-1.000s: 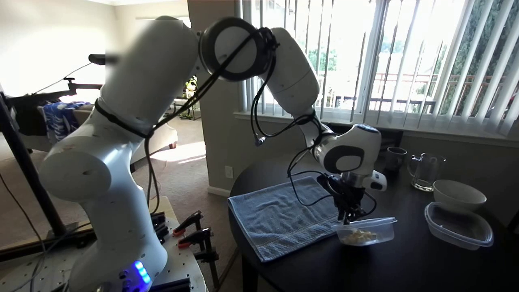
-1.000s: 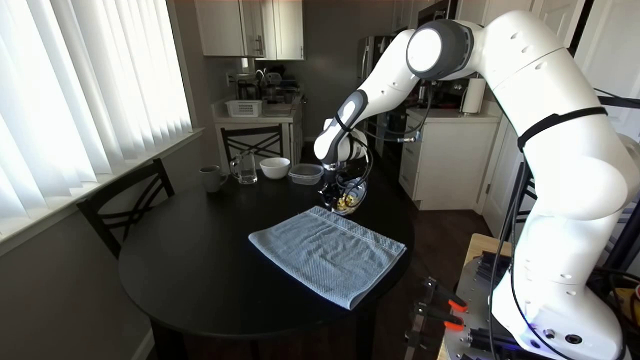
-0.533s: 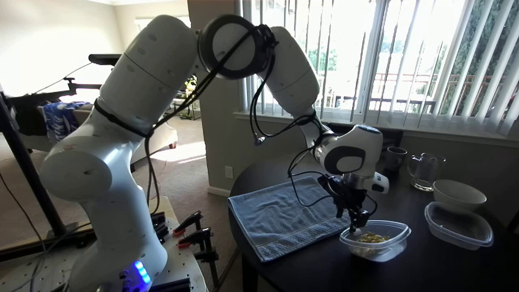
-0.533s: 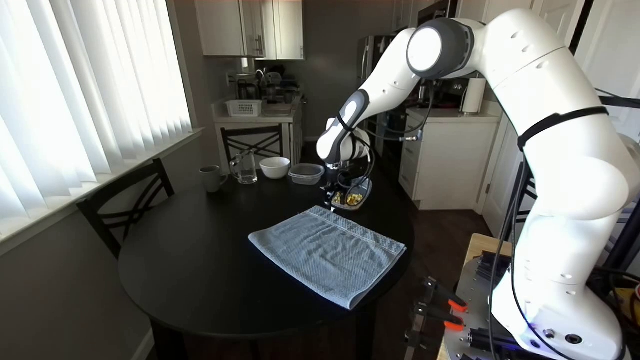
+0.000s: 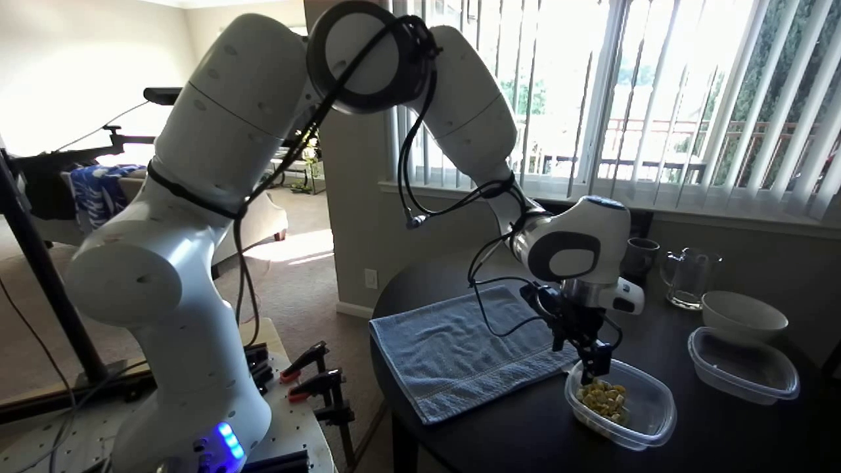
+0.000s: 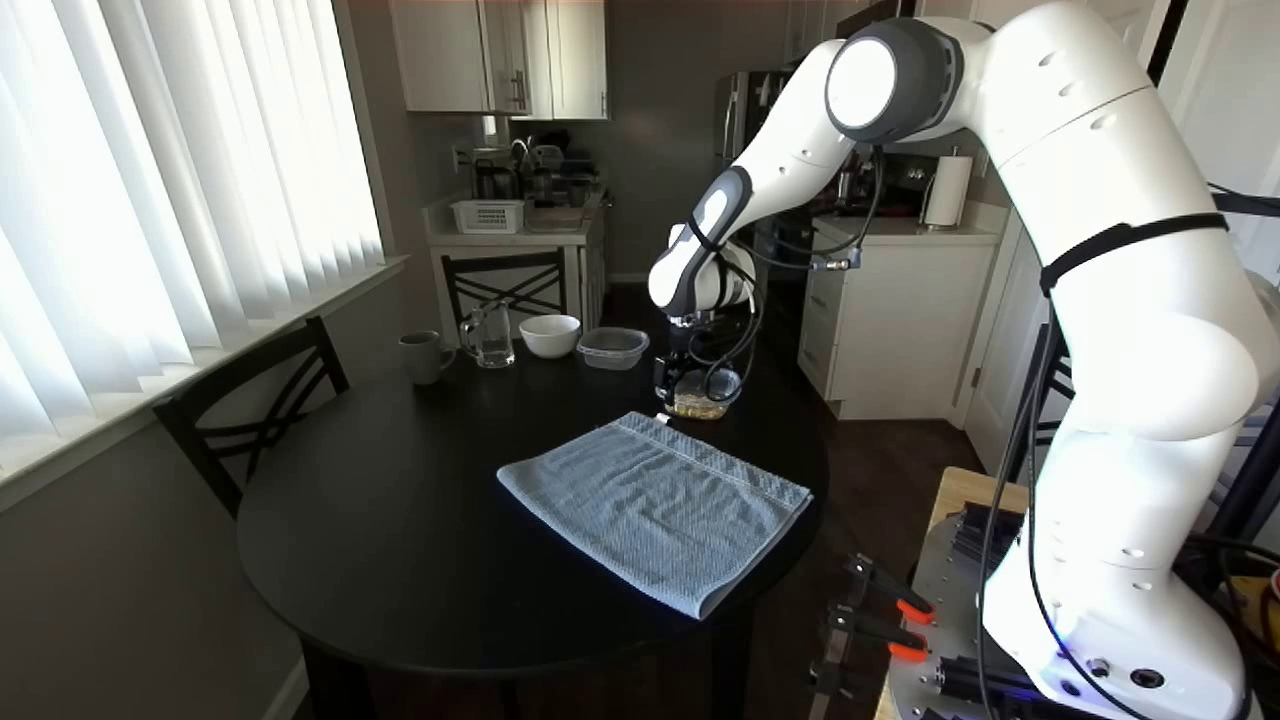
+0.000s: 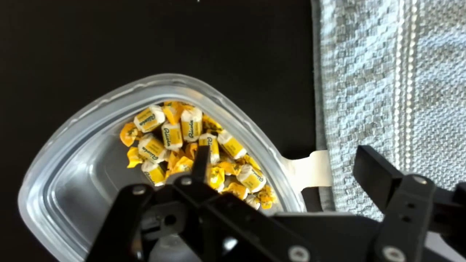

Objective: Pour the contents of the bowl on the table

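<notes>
Plastic container (image 7: 93,178) of Ricola candies (image 7: 172,137) is sitting on dark table (image 6: 400,520).
Jaws are standing wide, straddling its rim.

1. We are in the eating area of a home: dark chairs (image 6: 245,374) stand beside a round tabletop (image 6: 400,540) that carries a mug (image 6: 424,357) and a white bowl (image 6: 550,336).
2. In an exterior view we see white kitchen cupboards (image 6: 450,60), a fridge (image 6: 744,112) and a paper towel roll (image 6: 948,190).
3. In an exterior view we see a sofa (image 5: 269,220), a blue-and-white cloth (image 5: 98,192) and carpet (image 5: 309,282).
4. In both exterior views we see slatted blinds (image 6: 180,200).
</notes>
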